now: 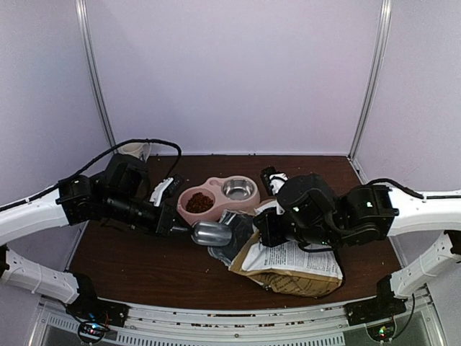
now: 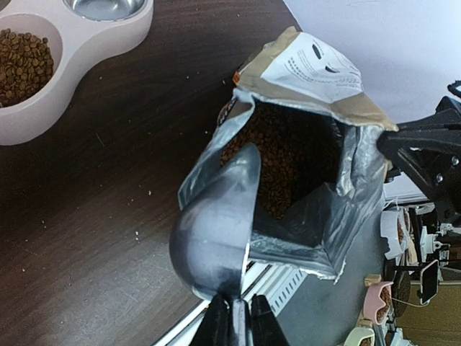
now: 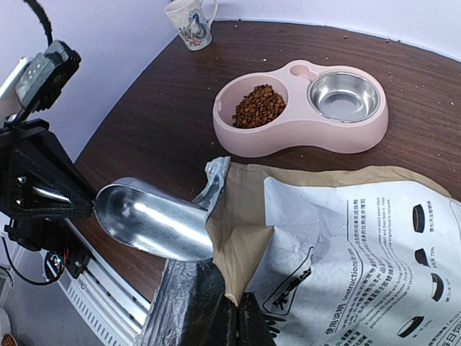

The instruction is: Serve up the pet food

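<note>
Here the pet food (image 3: 259, 106), small reddish-brown dry pellets, lies in two places. One heap fills the left hollow of a pink plastic double bowl (image 3: 288, 137), whose right hollow holds a shiny round steel dish (image 3: 344, 96). More of it shows inside the open mouth of a tan paper bag (image 3: 338, 245) with a white printed label and a silver foil lining, which lies on its side just in front of the bowl.

A grey metal scoop (image 2: 220, 223) points into that mouth, its front end past the foil lip and over the pellets there; I cannot tell whether it touches them. From the right wrist view its hollow shows bare, shiny metal.

The left gripper (image 2: 234, 321) has its fingers pressed onto the scoop's thin handle and holds it above the dark brown wooden table (image 3: 158, 108). The right gripper (image 3: 234, 317) has its fingers squeezed together on the folded lip of the bag, at the near edge of the mouth.

A white printed mug (image 3: 191, 21) stands at the far left corner of the table, well apart from the bowl.
</note>
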Controlling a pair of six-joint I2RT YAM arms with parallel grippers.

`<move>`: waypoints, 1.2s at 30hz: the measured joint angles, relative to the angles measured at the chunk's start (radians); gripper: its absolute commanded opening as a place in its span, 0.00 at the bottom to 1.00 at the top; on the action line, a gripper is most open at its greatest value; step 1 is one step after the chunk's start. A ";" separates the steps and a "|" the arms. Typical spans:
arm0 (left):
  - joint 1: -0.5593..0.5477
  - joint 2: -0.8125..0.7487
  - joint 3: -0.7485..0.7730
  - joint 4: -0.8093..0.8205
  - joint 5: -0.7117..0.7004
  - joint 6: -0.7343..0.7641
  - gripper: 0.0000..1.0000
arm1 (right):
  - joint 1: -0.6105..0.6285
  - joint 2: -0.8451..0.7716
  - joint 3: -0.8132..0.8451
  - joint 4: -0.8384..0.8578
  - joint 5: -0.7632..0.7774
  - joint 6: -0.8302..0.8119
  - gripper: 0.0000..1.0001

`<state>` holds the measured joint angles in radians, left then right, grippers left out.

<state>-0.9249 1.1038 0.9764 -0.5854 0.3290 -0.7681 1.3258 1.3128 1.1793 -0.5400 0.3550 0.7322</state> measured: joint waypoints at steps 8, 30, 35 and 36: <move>-0.031 0.071 -0.061 0.077 -0.008 -0.043 0.00 | 0.056 0.100 0.066 -0.005 -0.003 -0.005 0.00; -0.124 0.329 -0.153 0.371 -0.109 -0.196 0.00 | -0.195 -0.307 -0.317 -0.057 0.010 0.148 0.77; -0.124 0.328 -0.153 0.373 -0.133 -0.200 0.00 | -0.364 -0.476 -0.529 -0.076 -0.103 0.170 0.66; -0.124 0.328 -0.153 0.373 -0.136 -0.200 0.00 | -0.385 -0.503 -0.555 -0.073 -0.126 0.174 0.63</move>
<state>-1.0492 1.4322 0.8230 -0.2119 0.1932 -0.9684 0.9413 0.8097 0.6239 -0.6132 0.2291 0.9058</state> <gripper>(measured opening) 0.119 0.708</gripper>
